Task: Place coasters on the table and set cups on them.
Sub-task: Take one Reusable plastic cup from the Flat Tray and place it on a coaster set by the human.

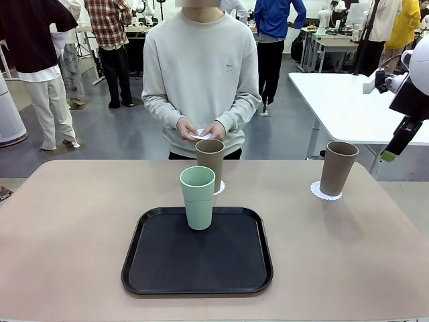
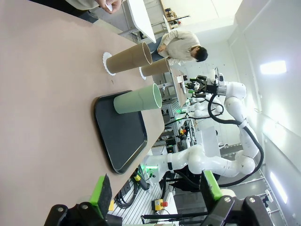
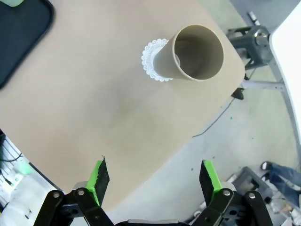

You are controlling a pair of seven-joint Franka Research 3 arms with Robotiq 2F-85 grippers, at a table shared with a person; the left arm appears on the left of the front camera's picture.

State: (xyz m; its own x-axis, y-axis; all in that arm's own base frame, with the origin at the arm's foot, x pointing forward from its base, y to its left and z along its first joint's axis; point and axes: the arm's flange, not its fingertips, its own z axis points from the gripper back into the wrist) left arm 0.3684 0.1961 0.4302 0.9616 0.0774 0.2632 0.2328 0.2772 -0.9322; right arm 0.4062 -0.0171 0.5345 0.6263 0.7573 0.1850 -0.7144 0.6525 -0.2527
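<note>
So, you've got two coasters down on the counter (image 1: 67,221). The middle coaster (image 1: 219,187) lies nr the mid of the far edge, w/ the middle brown cup (image 1: 210,163) upright on it. The corner coaster (image 1: 324,193) lies toward the far right corner, w/ the corner brown cup (image 1: 338,168) upright on it too. Its lacy rim shows mainly at the left and front of the cup's base.

The third coaster (image 1: 201,134) is off the counter, pinched in the person's hands (image 1: 215,129) just beyond the far edge.

The mint cup (image 1: 198,198) has no coaster under it. It stands upright on the black tray (image 1: 201,261), at the mid of the tray's far rim. It's just in front of the middle brown cup, and the left wrist view shows a gap between them. The tray sits centred nr the counter's near edge.

Your right fingers (image 1: 388,155) hang raised past the right edge, beside the far right corner and apart from the corner brown cup. In the right wrist view they're spread wide w/ nothing between them, looking down on that cup's open mouth.

Your left fingers (image 2: 102,190) are also released, green pads well apart and holding nothing. They're out past the counter's edge, w/ the tray & cups farther off.
</note>
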